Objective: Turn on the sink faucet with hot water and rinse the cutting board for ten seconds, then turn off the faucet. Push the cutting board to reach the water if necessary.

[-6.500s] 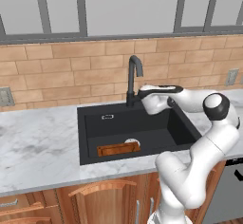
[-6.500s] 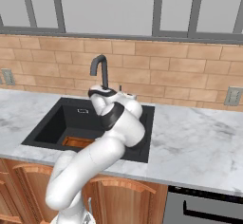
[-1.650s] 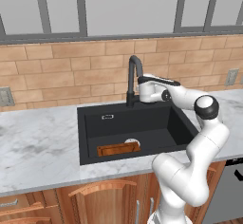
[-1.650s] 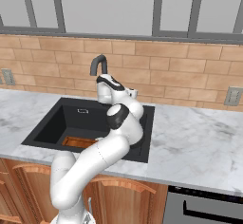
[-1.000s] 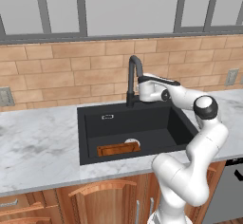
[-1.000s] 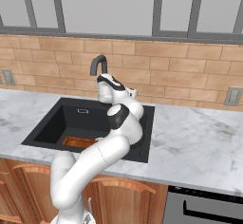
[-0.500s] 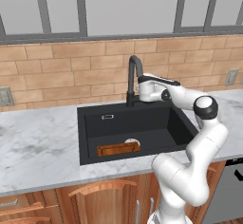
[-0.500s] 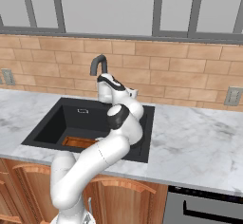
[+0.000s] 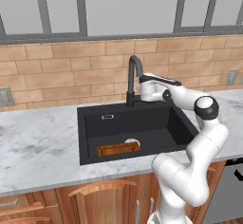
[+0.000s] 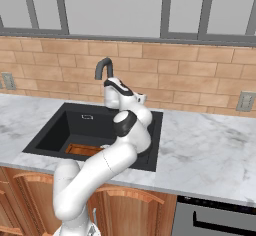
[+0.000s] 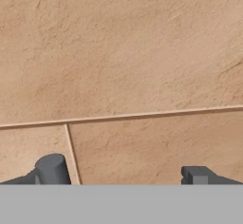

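The arm is built of smooth, rounded glossy-white segments, thick and tube-like, joined by dark grey to black rings and round caps at the joints, one such dark disc sitting on the elbow bulge. Its last link narrows into a blocky white hand with a black band along the top edge and a small dark circular detail on its side. The gripper ends in two small matte dark-grey finger tips, both squared off.
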Robot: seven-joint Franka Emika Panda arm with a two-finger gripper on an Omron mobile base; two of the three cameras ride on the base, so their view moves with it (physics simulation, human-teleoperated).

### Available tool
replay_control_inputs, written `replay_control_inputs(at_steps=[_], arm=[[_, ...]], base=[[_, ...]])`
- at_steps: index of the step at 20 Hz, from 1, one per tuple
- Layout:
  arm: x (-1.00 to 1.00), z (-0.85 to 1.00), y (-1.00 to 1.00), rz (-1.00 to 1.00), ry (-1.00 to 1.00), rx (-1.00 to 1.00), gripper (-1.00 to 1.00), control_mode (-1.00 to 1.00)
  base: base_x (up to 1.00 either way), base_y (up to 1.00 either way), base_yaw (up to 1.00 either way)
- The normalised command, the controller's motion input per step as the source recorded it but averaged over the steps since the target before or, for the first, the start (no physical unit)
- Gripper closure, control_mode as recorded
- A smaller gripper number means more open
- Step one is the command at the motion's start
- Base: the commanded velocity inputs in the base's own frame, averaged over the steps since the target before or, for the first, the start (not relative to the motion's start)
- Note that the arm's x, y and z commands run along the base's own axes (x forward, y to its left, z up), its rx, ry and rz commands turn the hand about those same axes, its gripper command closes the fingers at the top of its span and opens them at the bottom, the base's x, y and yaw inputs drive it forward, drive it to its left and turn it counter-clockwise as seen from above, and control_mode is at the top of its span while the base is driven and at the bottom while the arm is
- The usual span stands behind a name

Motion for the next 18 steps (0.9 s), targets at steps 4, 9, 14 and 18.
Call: replay_control_inputs(at_steps=[4,9,14,18], arm=[[0.00,0.00,-0.11,0.00,0.00,0.00,-1.00,-1.00],[0.00,0.00,-0.09,0.00,0.00,0.00,-1.00,-1.00],[0.00,0.00,-0.09,0.00,0.00,0.00,-1.00,-1.00],[0.00,0.00,-0.11,0.00,0.00,0.00,-1.00,-1.00]], base=[[0.00,0.00,0.00],[0.00,0.00,0.00],[0.00,0.00,0.00],[0.00,0.00,0.00]])
